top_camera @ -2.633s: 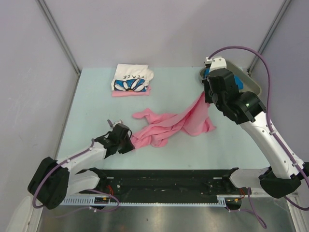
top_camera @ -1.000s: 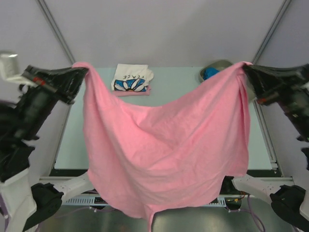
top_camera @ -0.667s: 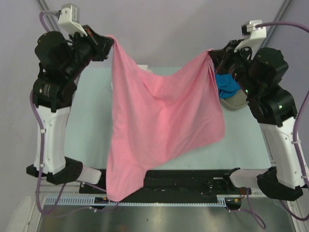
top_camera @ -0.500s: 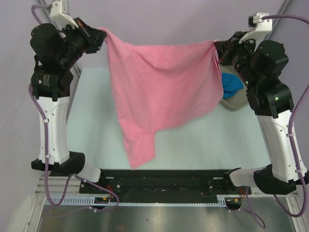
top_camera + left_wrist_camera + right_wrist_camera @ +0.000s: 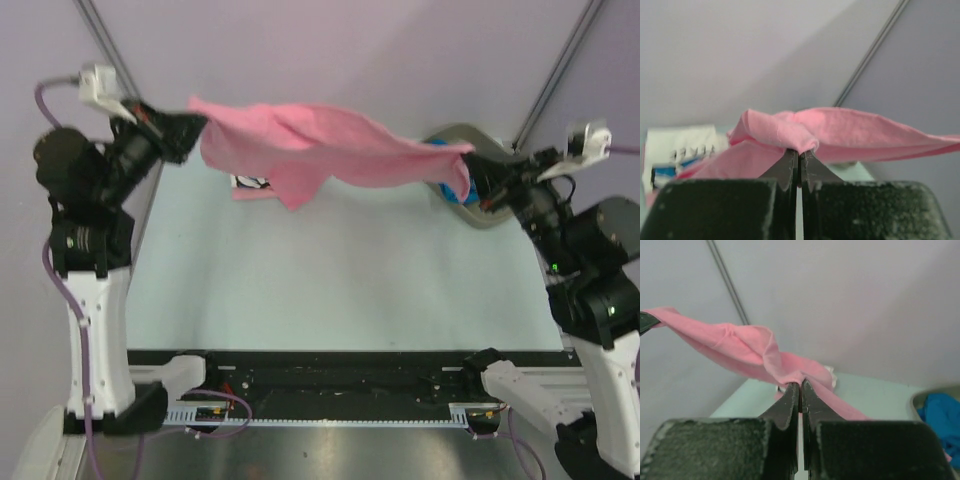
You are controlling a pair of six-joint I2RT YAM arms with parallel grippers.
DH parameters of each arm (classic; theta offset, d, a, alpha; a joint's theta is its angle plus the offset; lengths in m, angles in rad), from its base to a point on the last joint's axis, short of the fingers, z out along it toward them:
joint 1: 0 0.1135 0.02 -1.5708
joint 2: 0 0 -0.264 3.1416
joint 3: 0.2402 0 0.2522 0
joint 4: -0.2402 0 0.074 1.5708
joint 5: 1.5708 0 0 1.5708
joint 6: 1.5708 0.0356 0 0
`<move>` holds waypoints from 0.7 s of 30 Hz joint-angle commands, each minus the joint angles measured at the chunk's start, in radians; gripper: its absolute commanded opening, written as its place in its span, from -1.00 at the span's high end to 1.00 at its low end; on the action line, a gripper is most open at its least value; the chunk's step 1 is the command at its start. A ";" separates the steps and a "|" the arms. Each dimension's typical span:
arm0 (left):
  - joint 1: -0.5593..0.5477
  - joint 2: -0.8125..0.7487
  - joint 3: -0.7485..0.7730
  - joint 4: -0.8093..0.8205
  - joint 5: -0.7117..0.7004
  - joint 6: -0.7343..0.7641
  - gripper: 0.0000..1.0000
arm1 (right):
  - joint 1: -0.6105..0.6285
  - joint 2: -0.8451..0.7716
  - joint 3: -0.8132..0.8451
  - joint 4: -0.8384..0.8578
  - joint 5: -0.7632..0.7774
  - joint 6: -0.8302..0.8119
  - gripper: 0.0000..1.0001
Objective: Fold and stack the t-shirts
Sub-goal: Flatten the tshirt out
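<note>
The left gripper (image 5: 199, 123) at ten o'clock and the right gripper (image 5: 472, 161) at two each pinch the pink t-shirt (image 5: 320, 148). It hangs stretched between them above the far table (image 5: 340, 270), partly hiding the white printed shirt (image 5: 250, 183) at eleven.

We can pass over the table (image 5: 330, 280) from three to nine o'clock; the stretched pink shirt (image 5: 320, 150) bars twelve, the tray (image 5: 452, 131) two.

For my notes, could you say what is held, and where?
Left end effector and right end effector pinch opposite ends of the plain pink cloth t-shirt.
</note>
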State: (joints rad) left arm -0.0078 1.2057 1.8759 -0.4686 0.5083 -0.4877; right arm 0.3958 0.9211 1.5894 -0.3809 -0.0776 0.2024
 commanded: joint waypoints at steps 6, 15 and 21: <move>0.003 -0.601 -0.937 0.015 -0.079 -0.092 0.99 | 0.011 -0.277 -0.405 -0.188 -0.036 0.048 1.00; -0.004 -0.752 -0.962 -0.356 -0.056 -0.062 -0.53 | 0.014 -0.265 -0.350 -0.387 -0.123 0.046 -0.12; -0.058 -0.645 -0.805 -0.220 0.024 -0.112 -1.00 | 0.012 -0.127 -0.284 -0.372 -0.058 0.061 -0.99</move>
State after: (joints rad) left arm -0.0574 0.5003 0.9951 -0.8253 0.4564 -0.5560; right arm 0.4042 0.6956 1.2526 -0.7597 -0.1856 0.2520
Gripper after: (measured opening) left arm 0.995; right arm 0.993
